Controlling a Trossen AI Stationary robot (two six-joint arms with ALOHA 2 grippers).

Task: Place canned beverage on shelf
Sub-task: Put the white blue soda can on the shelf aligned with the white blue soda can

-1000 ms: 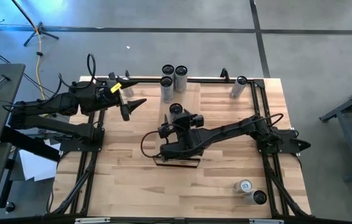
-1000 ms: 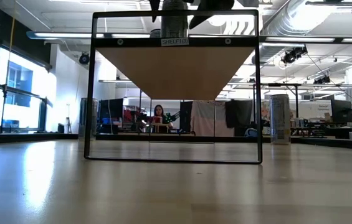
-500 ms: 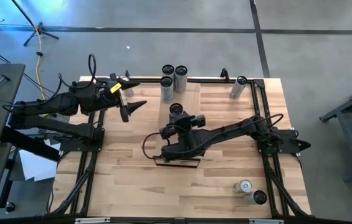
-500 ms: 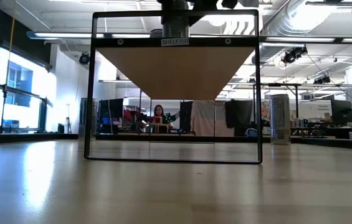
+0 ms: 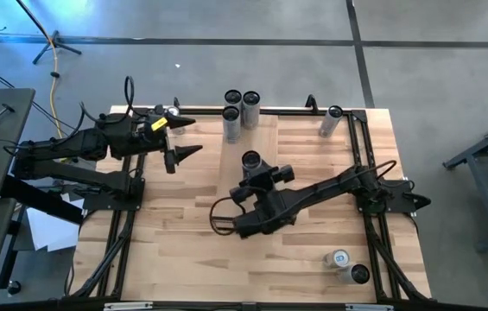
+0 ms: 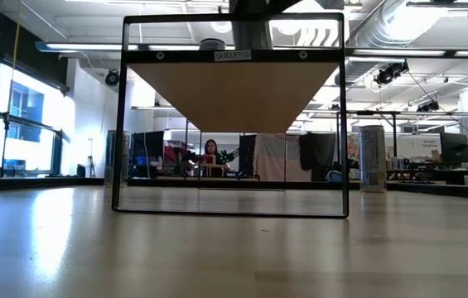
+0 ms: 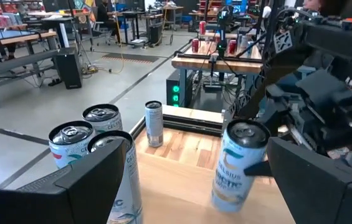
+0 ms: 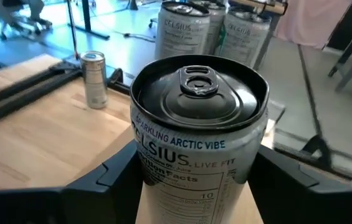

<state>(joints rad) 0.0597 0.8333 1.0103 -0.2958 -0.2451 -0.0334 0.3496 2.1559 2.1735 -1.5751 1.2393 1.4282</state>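
The right gripper (image 8: 194, 177) sits clamped round the can (image 8: 199, 134); I'd keep it upright and lower gently onto the shelf (image 6: 234, 91).

A silver beverage can (image 5: 250, 160) stands mid-surface in the right hand (image 5: 253, 170). Three upright silver cans (image 5: 240, 106) cluster at the far edge of the butcher-block wooden surface (image 5: 183, 242), the left hand (image 5: 177, 138) to their left.
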